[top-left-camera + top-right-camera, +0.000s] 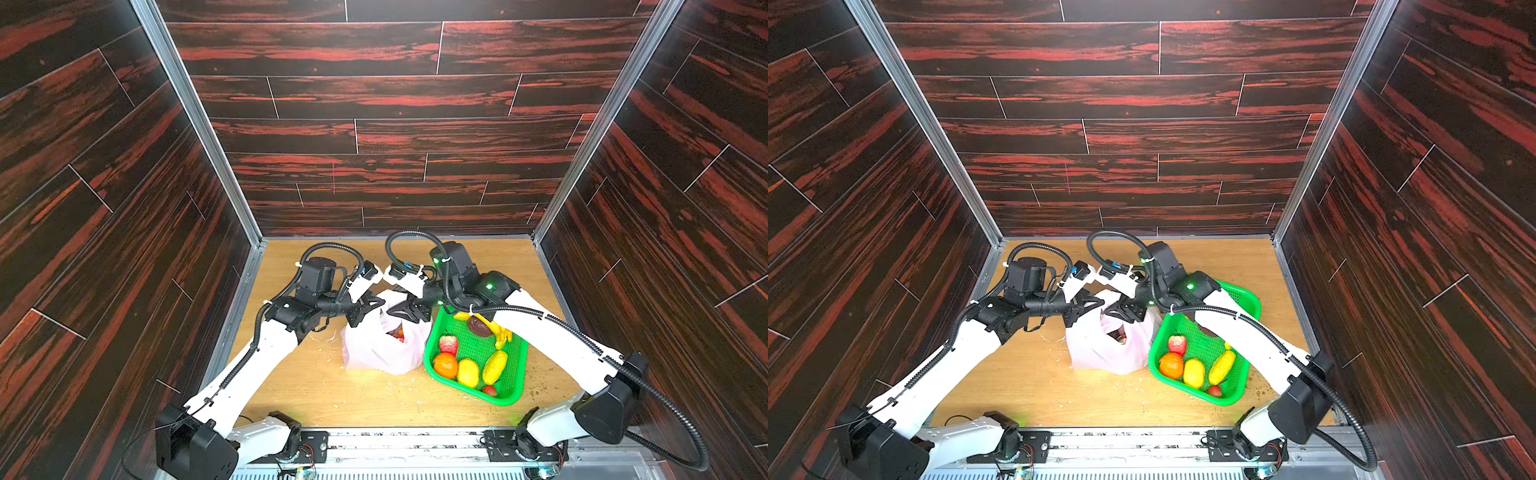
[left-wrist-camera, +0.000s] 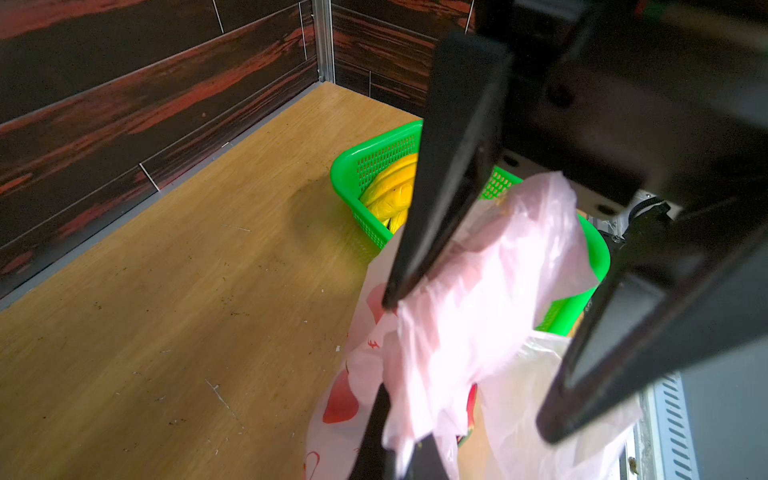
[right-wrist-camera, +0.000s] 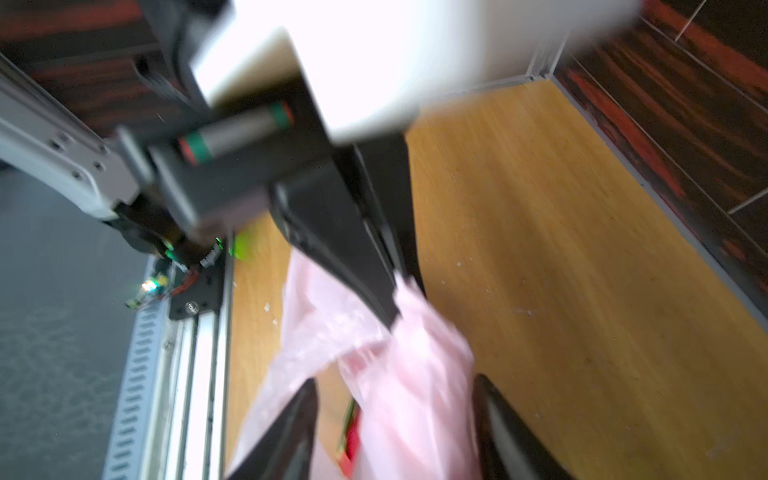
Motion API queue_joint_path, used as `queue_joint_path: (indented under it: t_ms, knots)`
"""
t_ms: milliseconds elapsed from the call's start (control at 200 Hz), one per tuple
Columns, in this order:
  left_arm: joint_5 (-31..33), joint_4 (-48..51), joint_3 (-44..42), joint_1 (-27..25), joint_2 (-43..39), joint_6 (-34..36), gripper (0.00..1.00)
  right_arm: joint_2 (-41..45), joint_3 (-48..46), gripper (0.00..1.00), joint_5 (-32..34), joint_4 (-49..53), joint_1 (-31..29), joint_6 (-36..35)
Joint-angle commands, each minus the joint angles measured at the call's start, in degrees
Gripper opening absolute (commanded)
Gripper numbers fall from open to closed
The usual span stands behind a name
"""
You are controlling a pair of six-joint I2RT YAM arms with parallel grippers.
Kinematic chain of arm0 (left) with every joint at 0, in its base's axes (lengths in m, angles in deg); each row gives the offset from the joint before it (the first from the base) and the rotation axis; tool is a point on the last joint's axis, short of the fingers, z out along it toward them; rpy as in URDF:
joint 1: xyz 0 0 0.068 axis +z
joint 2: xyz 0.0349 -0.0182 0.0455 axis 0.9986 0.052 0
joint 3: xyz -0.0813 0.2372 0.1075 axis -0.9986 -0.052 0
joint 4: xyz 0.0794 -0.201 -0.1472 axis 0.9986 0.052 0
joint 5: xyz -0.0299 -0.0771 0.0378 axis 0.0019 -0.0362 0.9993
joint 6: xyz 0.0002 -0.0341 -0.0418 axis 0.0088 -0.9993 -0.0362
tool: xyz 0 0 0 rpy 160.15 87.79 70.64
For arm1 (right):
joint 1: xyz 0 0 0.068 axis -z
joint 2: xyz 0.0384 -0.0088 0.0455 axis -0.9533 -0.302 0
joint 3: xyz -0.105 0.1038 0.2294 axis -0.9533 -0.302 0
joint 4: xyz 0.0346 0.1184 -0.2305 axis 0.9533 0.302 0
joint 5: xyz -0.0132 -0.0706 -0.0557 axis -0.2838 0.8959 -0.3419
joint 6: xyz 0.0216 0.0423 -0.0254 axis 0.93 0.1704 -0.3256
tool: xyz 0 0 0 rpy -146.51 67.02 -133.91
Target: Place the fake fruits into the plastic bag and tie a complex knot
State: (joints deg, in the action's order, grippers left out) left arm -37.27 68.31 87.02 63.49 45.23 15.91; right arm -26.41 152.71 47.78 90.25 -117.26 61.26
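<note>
The plastic bag point(image 1: 374, 353) point(image 1: 1100, 353) stands mid-table with its mouth open, and a red fruit point(image 1: 398, 332) shows inside. My left gripper point(image 1: 365, 309) point(image 2: 401, 432) is shut on one pale pink strap handle point(image 2: 478, 311) above the bag's far left side. My right gripper point(image 1: 409, 311) point(image 3: 395, 380) is open, its fingers either side of a bunched handle point(image 3: 415, 374), with a gap showing. More fake fruits lie in the green basket point(image 1: 515, 365): an orange point(image 1: 445, 365), a lemon point(image 1: 468, 372), a banana bunch point(image 1: 500, 334) and a dark round one point(image 1: 480, 326). The knot is out of view.
The green basket point(image 1: 1241, 374) sits right beside the bag, under my right forearm. Dark wood-pattern walls point(image 1: 374, 124) close in the back and both sides. A metal rail point(image 1: 415, 440) runs along the front edge. Small crumbs speckle the wooden tabletop point(image 1: 316, 395).
</note>
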Motion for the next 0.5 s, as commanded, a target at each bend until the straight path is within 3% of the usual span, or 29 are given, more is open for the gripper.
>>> queue_joint_path:
  t_ms: [0, 250, 371, 496]
  knots:
    - [0.0, -0.5, -0.2, 0.0, -2.3, 1.5, 0.0, -2.4, 1.3, 0.55, 0.2, 1.6, -0.4, -1.0]
    - [0.4, -1.3, -1.1, 0.0, -3.3, 1.6, 0.0, -2.6, 0.1, 0.49, 1.6, 1.4, -0.4, -0.4]
    - [0.3, -1.4, -1.1, 0.0, -3.2, 1.5, 0.0, -2.4, 0.3, 0.32, 0.7, 1.1, -0.4, 0.1]
    - [0.6, -2.2, -1.2, 0.0, -3.6, 0.8, 0.0, -1.9, -0.2, 0.07, 1.0, 1.0, -0.4, 0.1]
